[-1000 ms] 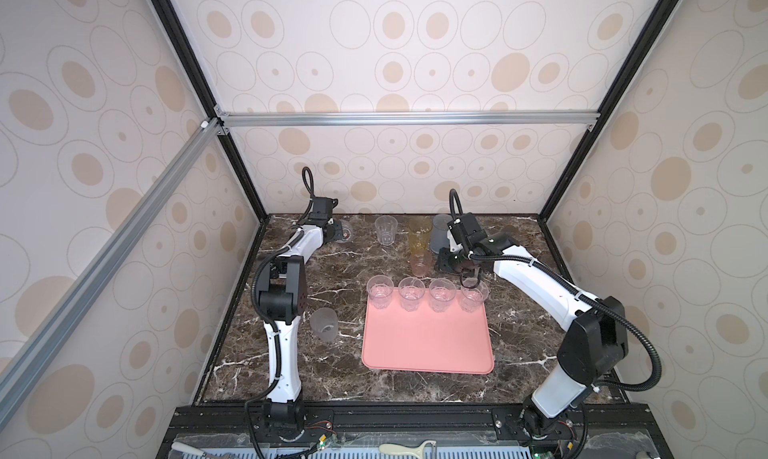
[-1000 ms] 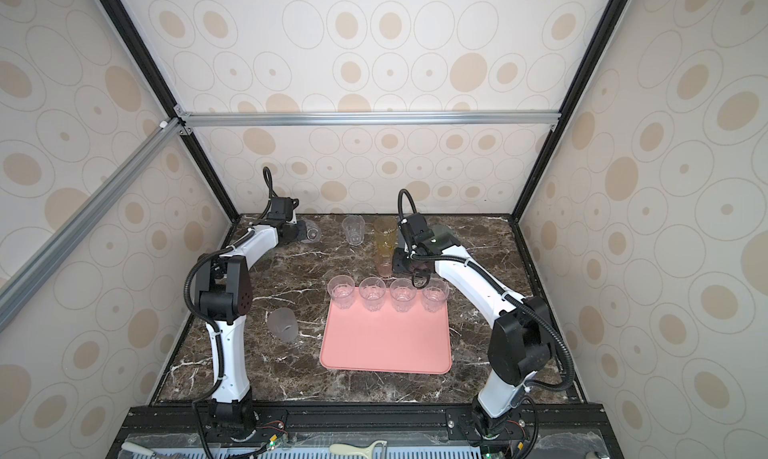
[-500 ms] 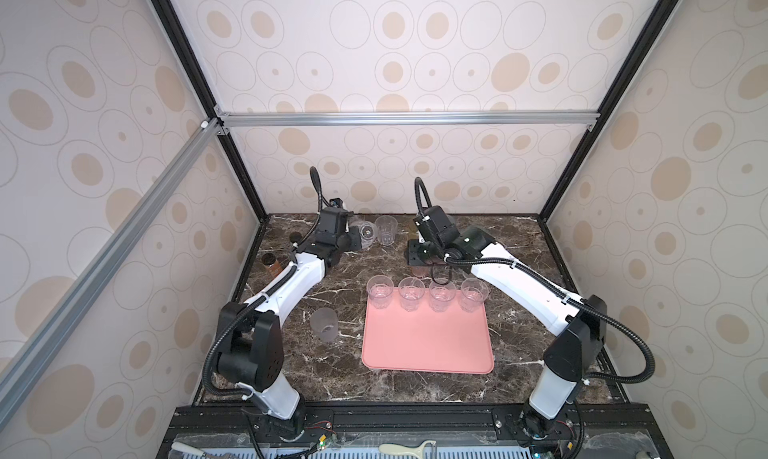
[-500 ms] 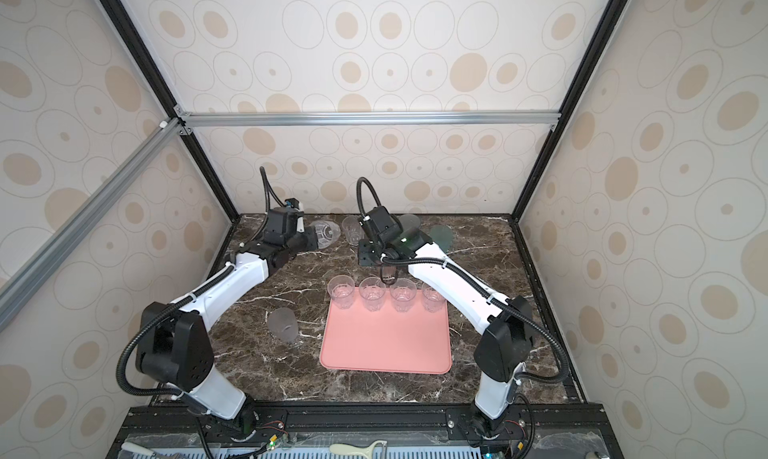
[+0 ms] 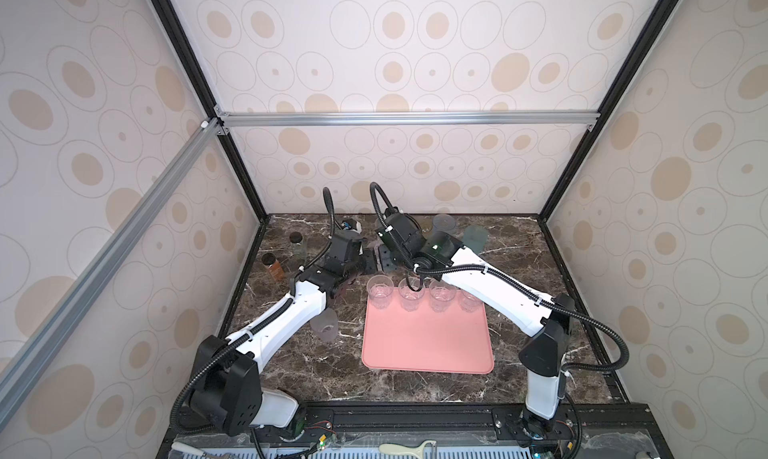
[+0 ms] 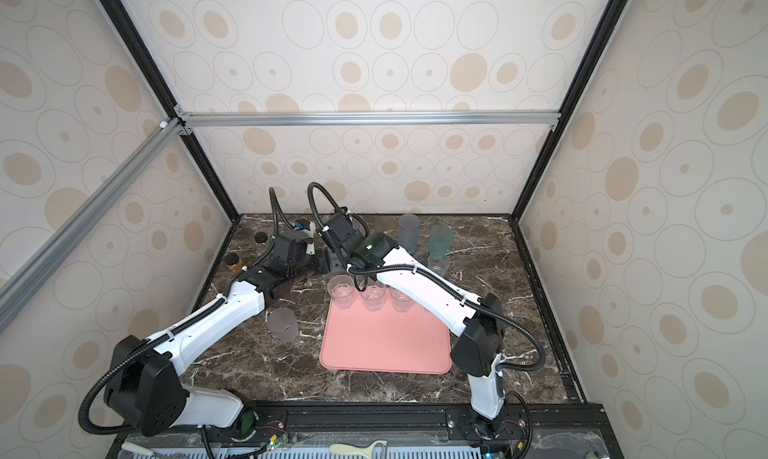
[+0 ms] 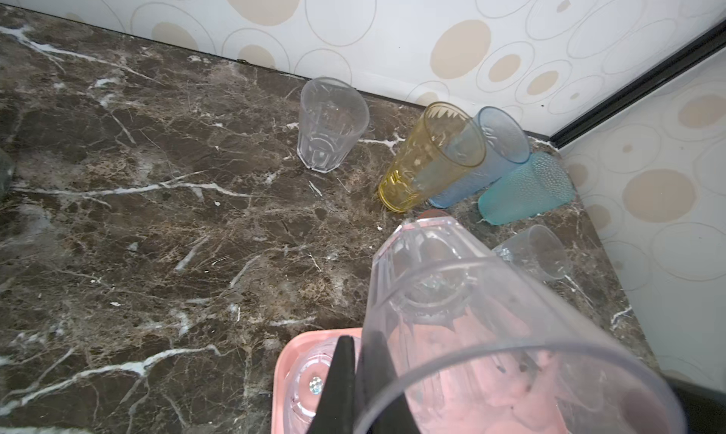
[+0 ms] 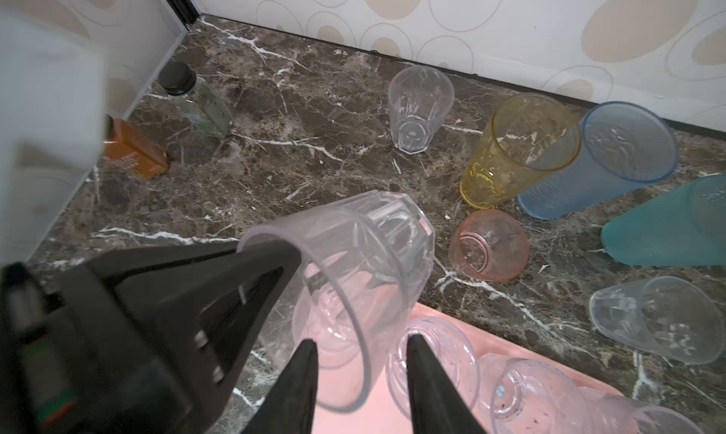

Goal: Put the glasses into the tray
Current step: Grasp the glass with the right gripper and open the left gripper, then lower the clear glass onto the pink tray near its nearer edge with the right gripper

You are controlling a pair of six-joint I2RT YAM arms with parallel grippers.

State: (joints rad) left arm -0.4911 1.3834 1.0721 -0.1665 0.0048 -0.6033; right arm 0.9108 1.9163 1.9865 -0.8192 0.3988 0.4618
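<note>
Fingers (image 7: 338,381) of our left gripper (image 7: 359,341) are clenched on the rim of a clear glass (image 7: 471,334), tilted over the tray's (image 5: 428,340) far left corner; pinching the wall leaves its body free, we judge, for our right gripper (image 8: 359,349), jaws apart astride that rim. 4 glasses (image 5: 441,297) line the tray's far edge, keeping the near side free; 6 loose glasses (image 8: 420,110) sit beyond the tray

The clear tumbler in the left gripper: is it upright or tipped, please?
Tipped: the clear ribbed tumbler hangs slanted from the left gripper, which pinches its rim.
</note>
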